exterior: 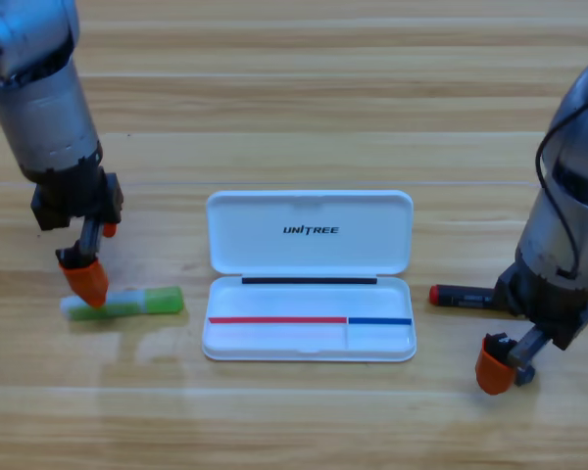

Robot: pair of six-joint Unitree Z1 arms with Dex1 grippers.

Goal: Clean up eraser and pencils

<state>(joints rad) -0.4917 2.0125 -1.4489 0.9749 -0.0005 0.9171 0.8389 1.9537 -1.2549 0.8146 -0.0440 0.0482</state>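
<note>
High view, left arm: the left gripper (85, 279) pointed down at the white end of the green pencil (127, 303), one orange finger (86, 282) touching or just above it; whether the fingers were open or closed could not be told.
High view, right arm: the right gripper (500, 364) stood low over the spot right of the case, below the black pencil (461, 296); one orange finger (491, 365) showed, and the state of the fingers could not be told.
Case: the white pencil case (310, 275) lay open in the middle of the table (294, 98), lid back, tray holding none of the task's things.
Pencils: the green one lay flat left of the case; the black one lay right of the case, only its red left end and some barrel showing.
Eraser: not visible, probably under the right gripper.
Risk, left: a grasp so near the pencil's white end could let the stick pivot or slip out as it lifted.
Risk, right: the small eraser could be nudged aside or tipped if the fingers closed off-centre, and the arm could knock the black pencil.
Hidden: the far end of the black pencil, the eraser, and both finger gaps.
</note>
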